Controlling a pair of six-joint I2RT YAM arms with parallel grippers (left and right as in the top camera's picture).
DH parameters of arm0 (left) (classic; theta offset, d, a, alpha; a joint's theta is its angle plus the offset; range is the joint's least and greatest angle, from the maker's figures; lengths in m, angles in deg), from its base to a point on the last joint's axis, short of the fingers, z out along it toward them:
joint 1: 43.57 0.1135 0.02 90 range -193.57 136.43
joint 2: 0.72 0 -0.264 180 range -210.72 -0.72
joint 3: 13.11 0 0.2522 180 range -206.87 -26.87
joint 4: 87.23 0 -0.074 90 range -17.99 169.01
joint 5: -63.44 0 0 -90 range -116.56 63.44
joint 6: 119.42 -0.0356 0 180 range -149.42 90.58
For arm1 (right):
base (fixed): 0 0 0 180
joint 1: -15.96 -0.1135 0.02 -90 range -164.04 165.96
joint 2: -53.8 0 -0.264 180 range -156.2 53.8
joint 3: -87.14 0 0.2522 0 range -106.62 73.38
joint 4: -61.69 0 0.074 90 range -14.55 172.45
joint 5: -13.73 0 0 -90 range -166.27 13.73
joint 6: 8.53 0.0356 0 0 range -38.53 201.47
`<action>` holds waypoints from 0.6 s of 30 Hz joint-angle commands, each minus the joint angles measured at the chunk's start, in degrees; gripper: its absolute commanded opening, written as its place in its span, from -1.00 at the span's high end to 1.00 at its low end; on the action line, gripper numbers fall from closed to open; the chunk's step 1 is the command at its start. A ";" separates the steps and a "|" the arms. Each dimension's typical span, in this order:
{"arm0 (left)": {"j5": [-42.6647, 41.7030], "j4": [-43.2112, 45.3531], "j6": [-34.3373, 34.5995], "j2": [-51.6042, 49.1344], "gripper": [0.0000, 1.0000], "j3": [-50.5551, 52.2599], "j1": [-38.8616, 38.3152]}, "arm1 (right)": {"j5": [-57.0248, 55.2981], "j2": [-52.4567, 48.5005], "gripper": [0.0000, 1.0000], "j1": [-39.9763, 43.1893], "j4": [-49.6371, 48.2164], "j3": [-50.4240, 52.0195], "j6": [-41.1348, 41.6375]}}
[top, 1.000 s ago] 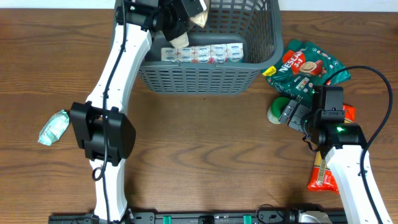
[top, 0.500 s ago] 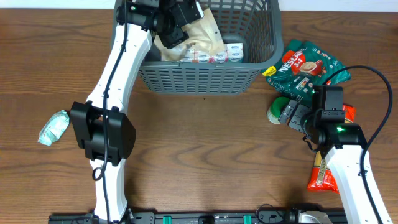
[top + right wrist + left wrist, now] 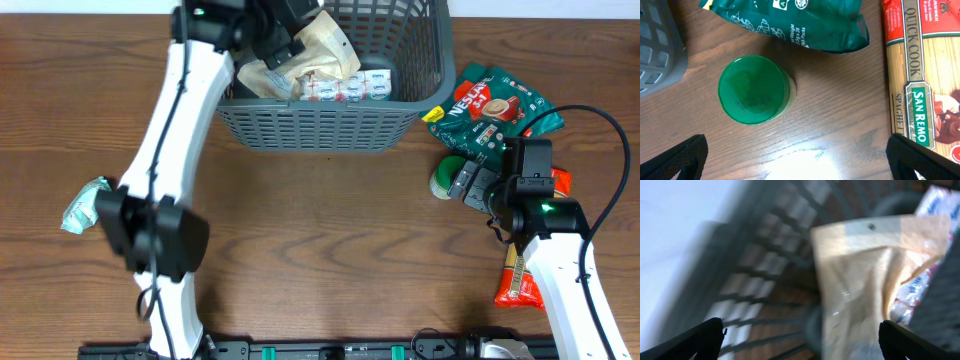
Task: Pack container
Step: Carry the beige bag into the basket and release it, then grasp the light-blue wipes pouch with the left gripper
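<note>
my left gripper (image 3: 802, 339) is spread wide over the beige bag (image 3: 865, 275) lying in the container (image 3: 330, 122), at the far edge of the tabletop (image 3: 330, 230); my right gripper (image 3: 800, 162) gapes wide above a green-lidded jar (image 3: 755, 90).

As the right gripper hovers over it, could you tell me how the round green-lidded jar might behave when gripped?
The round green-lidded jar stands upright on the wooden table; its curved sides might slip in a pinch grip. Tipped over, it would probably roll. Its smooth moulded lid looks rigid, so a firm squeeze should not crush it.
</note>
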 commanded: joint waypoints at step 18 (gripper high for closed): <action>33.29 -44.76 132.72 17.79 -0.97 3.89 33.16 | -0.79 -0.07 -0.99 0.46 -0.02 -1.07 -0.81</action>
